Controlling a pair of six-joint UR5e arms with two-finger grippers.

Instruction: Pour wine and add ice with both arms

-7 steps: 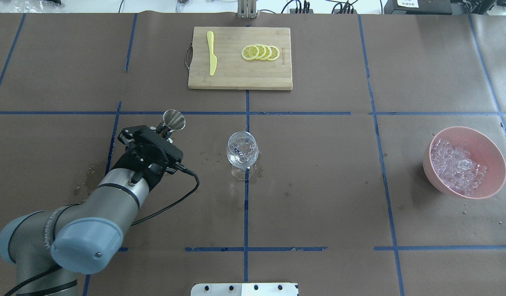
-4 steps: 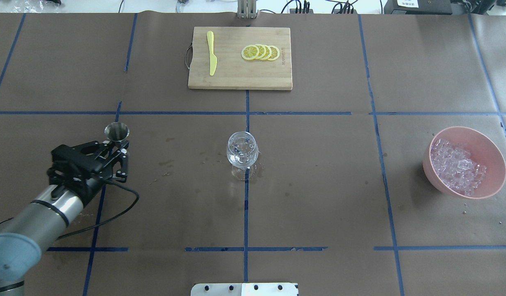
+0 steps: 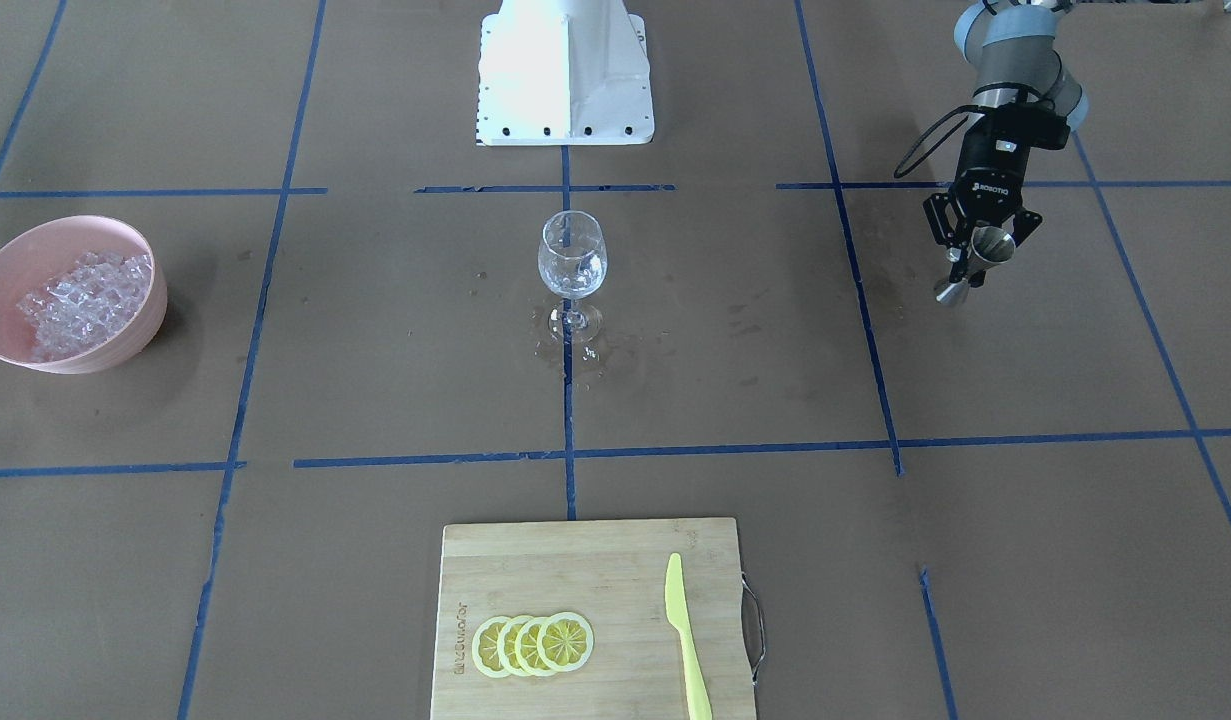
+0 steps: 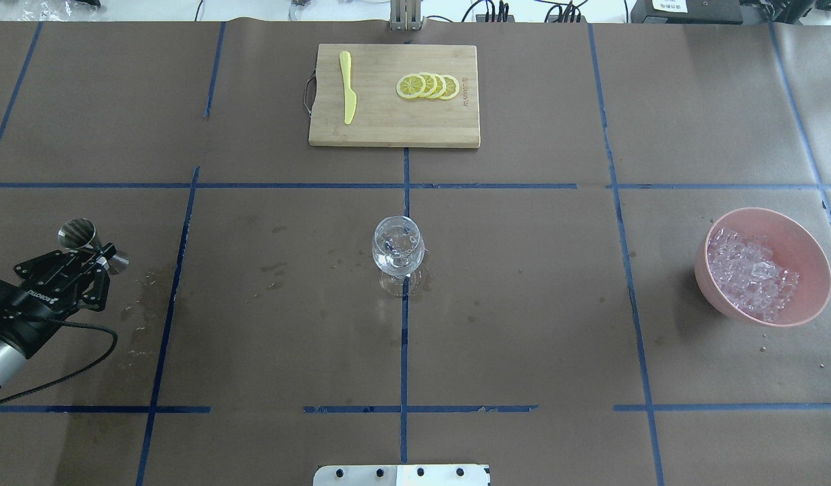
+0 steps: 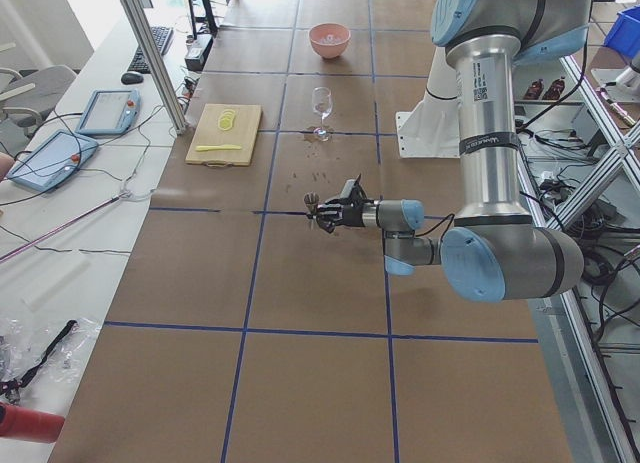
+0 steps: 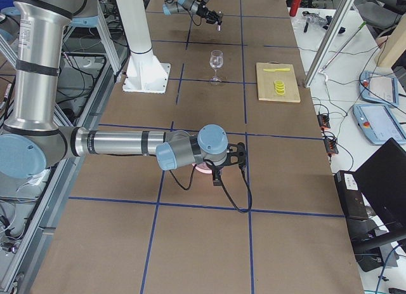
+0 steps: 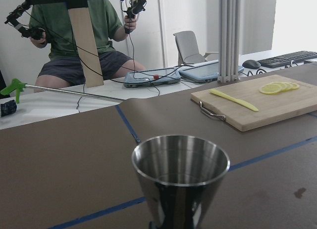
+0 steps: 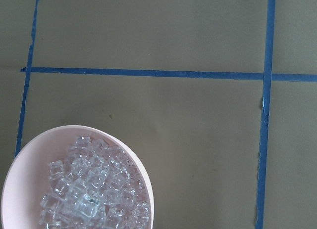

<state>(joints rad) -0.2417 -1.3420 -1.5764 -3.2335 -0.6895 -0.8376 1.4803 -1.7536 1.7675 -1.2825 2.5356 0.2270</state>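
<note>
Wine (image 3: 572,280) seems poured: left end effector (image 4: 101,255), clamped on the jigger (image 4: 77,234), has swung well away from the glass (image 4: 397,251); ice (image 4: 753,270) next.

Quick tally: one clear stemmed wine glass (image 4: 397,253), one round pink bowl (image 4: 815,270), one bamboo cutting board (image 4: 388,125), four yellow lemon slices (image 4: 429,86), one yellow plastic knife (image 4: 348,94), one steel conical jigger (image 4: 77,233).

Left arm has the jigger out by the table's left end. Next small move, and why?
Probably lower the left gripper and set the jigger down: its cup looks empty, it's far from the glass, and the ice lies in the bowl.
</note>
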